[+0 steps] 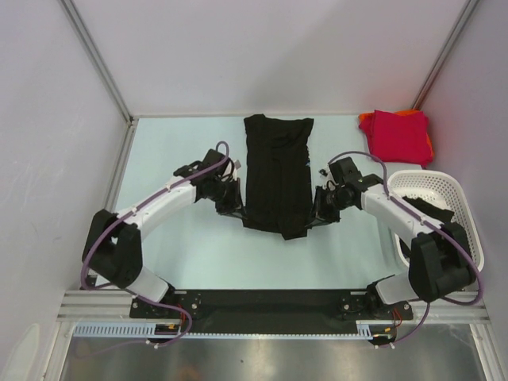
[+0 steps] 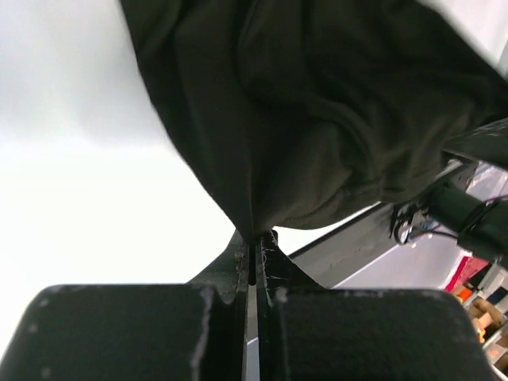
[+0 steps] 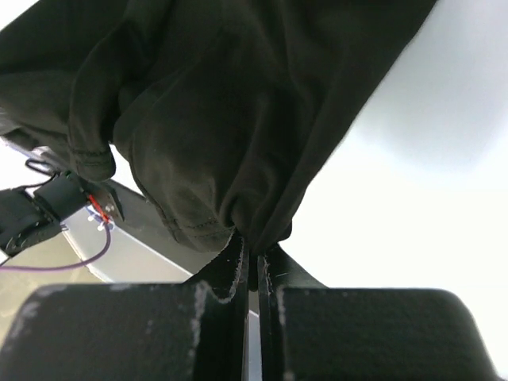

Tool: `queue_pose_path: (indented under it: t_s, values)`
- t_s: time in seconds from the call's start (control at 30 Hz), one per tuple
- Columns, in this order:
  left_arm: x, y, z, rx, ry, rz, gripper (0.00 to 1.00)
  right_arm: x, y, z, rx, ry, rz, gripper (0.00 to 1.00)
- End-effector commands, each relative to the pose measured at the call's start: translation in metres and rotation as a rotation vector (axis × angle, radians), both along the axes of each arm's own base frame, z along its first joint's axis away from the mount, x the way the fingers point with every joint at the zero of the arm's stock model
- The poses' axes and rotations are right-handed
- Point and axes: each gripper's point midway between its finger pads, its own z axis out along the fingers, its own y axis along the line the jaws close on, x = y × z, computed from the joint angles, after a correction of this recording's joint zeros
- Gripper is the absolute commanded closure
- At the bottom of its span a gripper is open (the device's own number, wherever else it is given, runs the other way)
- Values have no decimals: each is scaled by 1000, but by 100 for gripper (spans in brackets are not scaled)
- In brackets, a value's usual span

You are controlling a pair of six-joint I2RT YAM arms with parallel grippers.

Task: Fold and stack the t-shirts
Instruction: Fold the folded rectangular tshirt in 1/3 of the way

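A black t-shirt (image 1: 276, 171) lies as a long narrow strip down the middle of the table. My left gripper (image 1: 238, 208) is shut on its near left corner, and the cloth (image 2: 317, 111) bunches out of the closed jaws (image 2: 255, 238). My right gripper (image 1: 317, 213) is shut on its near right corner, where the cloth (image 3: 222, 103) hangs from the jaws (image 3: 252, 248). Both near corners are lifted a little. A crimson red t-shirt (image 1: 399, 133) lies folded at the far right on an orange one (image 1: 364, 121).
A white lattice basket (image 1: 448, 194) stands at the right edge beside the right arm, with dark cloth (image 1: 429, 208) inside. Enclosure walls ring the table, with a rail along the near edge.
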Motion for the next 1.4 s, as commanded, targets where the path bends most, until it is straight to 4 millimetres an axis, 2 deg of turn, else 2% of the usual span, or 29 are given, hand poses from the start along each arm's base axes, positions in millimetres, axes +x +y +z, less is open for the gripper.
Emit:
queue_pose_path:
  t_s: [0.0, 0.03, 0.07, 0.1, 0.13, 0.17, 0.2, 0.23, 0.27, 0.3, 0.37, 0.4, 0.43, 0.47, 0.5, 0.53, 0.6, 0.63, 0.8, 0.93, 1.07, 1.27, 1.3, 1.33, 1.37]
  values:
    - [38, -6, 9, 43, -57, -7, 100, 47, 6, 11, 3, -119, 5, 100]
    - [51, -12, 21, 32, -82, -7, 100, 55, 7, 3, -6, -97, 6, 100]
    - [57, -13, 22, 32, -81, -4, 100, 73, 9, 14, 9, -132, -7, 100]
    - [66, -14, 15, 44, -63, 2, 100, 81, 10, 13, 9, -133, -3, 100]
    - [78, -18, 25, 31, -87, 7, 100, 92, 11, 17, 9, -143, -3, 100]
    - [86, -21, 27, 26, -95, 7, 100, 100, 10, 8, -8, -120, -5, 100]
    - [94, -20, 24, 32, -86, 13, 100, 119, 14, 23, 1, -169, -3, 100]
    - [107, -23, 24, 32, -94, 8, 100, 128, 14, 25, -3, -183, 4, 100]
    - [112, -23, 21, 40, -81, 8, 100, 135, 13, 14, -25, -156, 3, 100]
    - [118, -21, 20, 42, -75, 16, 100, 152, 14, 26, -22, -199, -1, 100]
    - [134, -21, 16, 42, -69, 19, 100, 165, 12, 24, -30, -197, -1, 100]
    - [139, -18, 14, 44, -64, 25, 100, 171, 10, 13, -35, -175, -8, 100]
    - [146, -20, 17, 35, -74, 22, 100, 181, 12, 18, -26, -192, -8, 100]
    - [148, -18, 7, 50, -49, 21, 100, 184, 11, 15, -26, -181, -12, 100]
    - [151, -16, 2, 55, -37, 24, 100, 187, 13, 3, -27, -157, -7, 100]
    - [155, -16, 4, 53, -40, 22, 100, 195, 12, 6, -26, -166, -10, 100]
    - [159, -14, -13, 66, -10, 25, 100, 197, 11, -4, -37, -151, -3, 100]
    - [162, -14, -14, 65, -7, 26, 100, 199, 11, -14, -41, -132, -4, 100]
    - [170, -18, -38, 55, 44, 22, 100, 203, 9, -34, -39, -90, -11, 100]
    - [184, -22, -38, 36, 30, 22, 100, 210, 5, -44, -49, -79, -26, 100]
    - [192, -21, -37, 19, 31, 41, 100, 222, 2, -37, -42, -100, -44, 100]
    - [206, -24, -18, -14, -37, 51, 100, 238, 3, -29, -23, -153, -60, 100]
    - [210, -26, -15, -33, -50, 52, 94, 242, 4, -28, -19, -165, -63, 100]
    - [212, -26, -20, -37, -42, 58, 80, 244, 4, -29, -19, -165, -69, 95]
    - [215, -28, -20, -49, -40, 65, 45, 247, 5, -32, -15, -170, -72, 86]
